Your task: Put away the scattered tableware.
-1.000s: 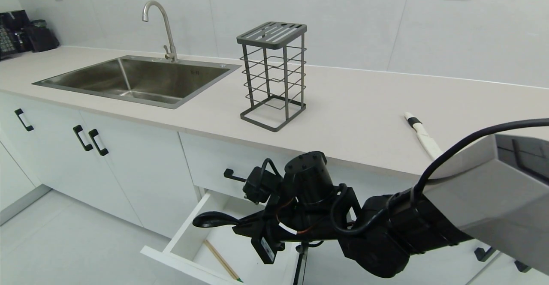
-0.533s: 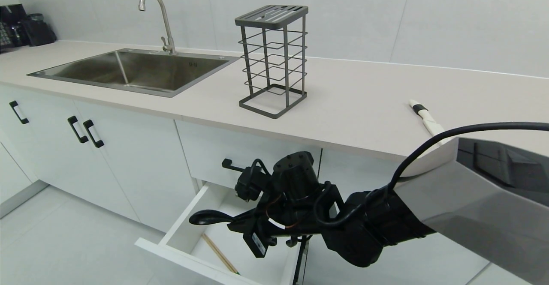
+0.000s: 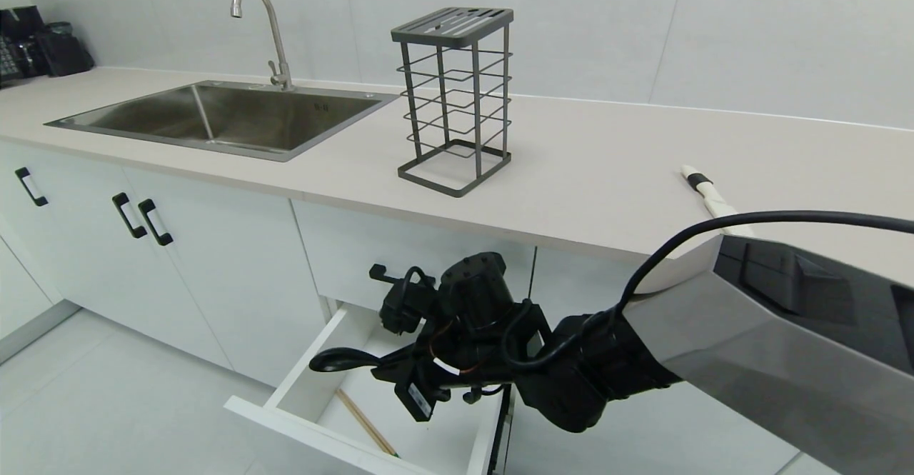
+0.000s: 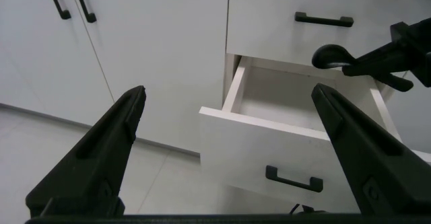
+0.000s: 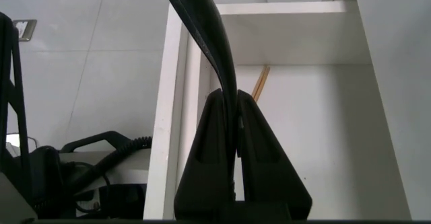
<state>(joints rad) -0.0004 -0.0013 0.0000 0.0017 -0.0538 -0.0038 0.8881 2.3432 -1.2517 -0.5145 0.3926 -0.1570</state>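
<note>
My right gripper (image 3: 401, 369) is shut on the handle of a black spoon (image 3: 341, 358), holding it level above the open white drawer (image 3: 294, 388) under the counter. In the right wrist view the spoon handle (image 5: 205, 32) runs out from between the closed fingers (image 5: 215, 140) over the drawer's inside (image 5: 323, 130). A pair of wooden chopsticks (image 3: 365, 423) lies in the drawer. A white utensil with a black band (image 3: 705, 193) lies on the counter at the right. My left gripper (image 4: 229, 93) is open and empty, facing the drawer front (image 4: 269, 153) from further out; the spoon (image 4: 331, 56) is beyond it.
A dark wire rack (image 3: 454, 100) stands mid-counter. A steel sink (image 3: 214, 114) with a tap lies to the left. Closed cabinet doors with black handles (image 3: 136, 218) are left of the drawer, and a shut drawer with a black handle (image 4: 323, 20) sits above it.
The head camera shifted downward. My right gripper, still shut on the spoon, has edged slightly left and closer in over the open drawer.
</note>
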